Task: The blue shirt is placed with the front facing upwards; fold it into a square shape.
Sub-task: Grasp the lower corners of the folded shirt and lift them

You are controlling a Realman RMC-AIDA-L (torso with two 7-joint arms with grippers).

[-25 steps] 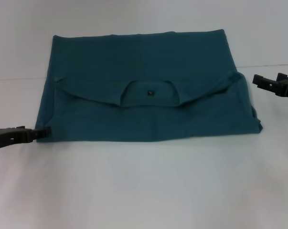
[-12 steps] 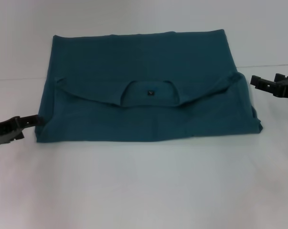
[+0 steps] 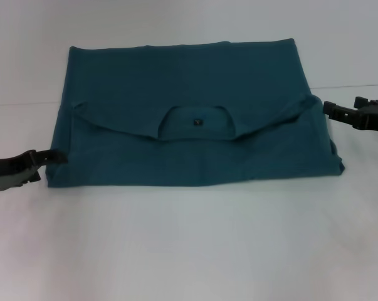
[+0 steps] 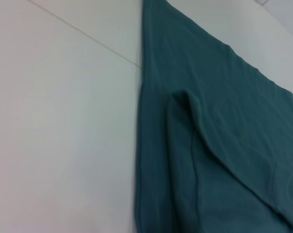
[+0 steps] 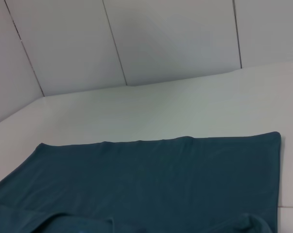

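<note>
The blue shirt (image 3: 189,113) lies flat on the white table, plain side up. Its collar part is folded over toward me, so the neckline and a small dark neck label (image 3: 198,121) show in the middle. My left gripper (image 3: 57,157) lies low at the shirt's left edge, just beyond the near left corner, with its tip touching the cloth. My right gripper (image 3: 343,104) hovers open just off the right edge, level with the folded sleeve corner and apart from the cloth. In the left wrist view the shirt (image 4: 224,121) shows its left edge and fold; in the right wrist view the shirt (image 5: 161,179) shows its far part.
The white table (image 3: 189,251) spreads wide in front of the shirt and behind it. A seam in the tabletop (image 3: 19,103) runs sideways behind the shirt's middle. Grey wall panels (image 5: 175,39) stand beyond the table's far edge.
My left gripper has slid from the near left corner a little farther along the left edge. My right gripper has crept slightly closer to the right edge. The shirt has not moved.
</note>
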